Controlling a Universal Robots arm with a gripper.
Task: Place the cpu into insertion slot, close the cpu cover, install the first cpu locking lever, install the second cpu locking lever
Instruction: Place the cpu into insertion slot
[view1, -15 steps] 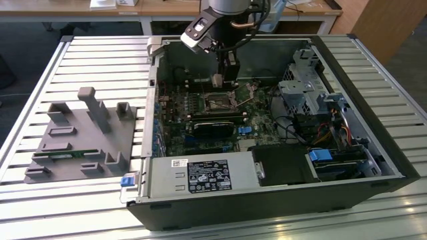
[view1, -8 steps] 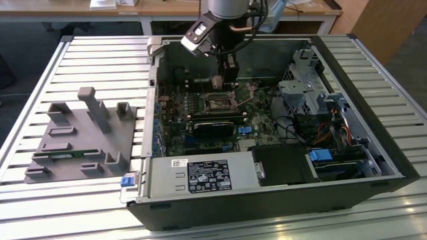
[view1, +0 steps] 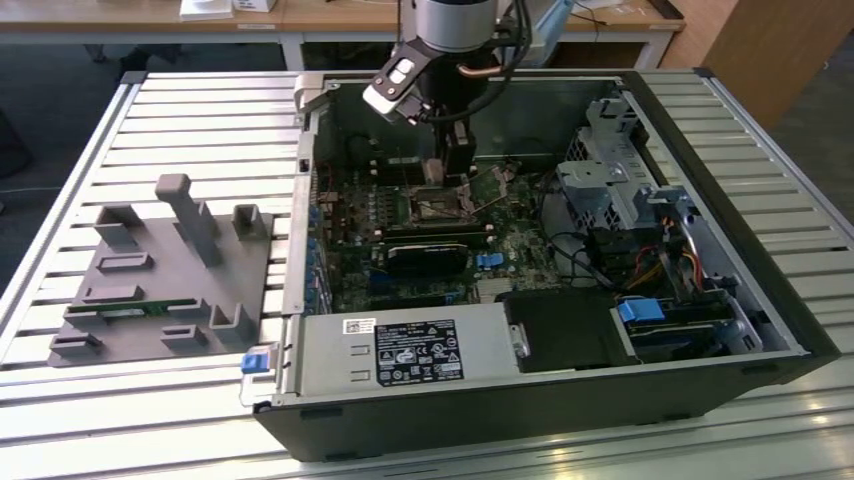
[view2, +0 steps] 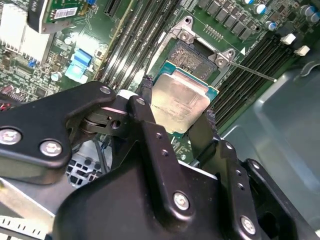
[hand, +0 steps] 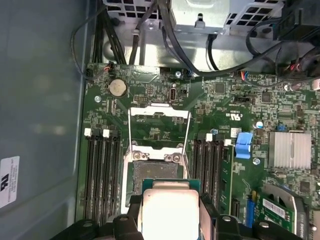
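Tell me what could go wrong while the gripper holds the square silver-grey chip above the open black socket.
The black gripper pinches the flat silver-grey cpu by two edges only; it may slip or tilt.
In the second wrist view the cpu looks offset from the square black insertion slot, so a corner could strike its rim.
The silver cpu cover frame is open nearby; a finger might catch it.

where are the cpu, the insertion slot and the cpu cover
cpu (view2: 180, 100): second wrist view, middle of its silver-grey top
insertion slot (view2: 192, 54): second wrist view, dark contact field inside the metal rim
cpu cover (hand: 160, 113): first wrist view, silver end bar of the open frame, away from the socket
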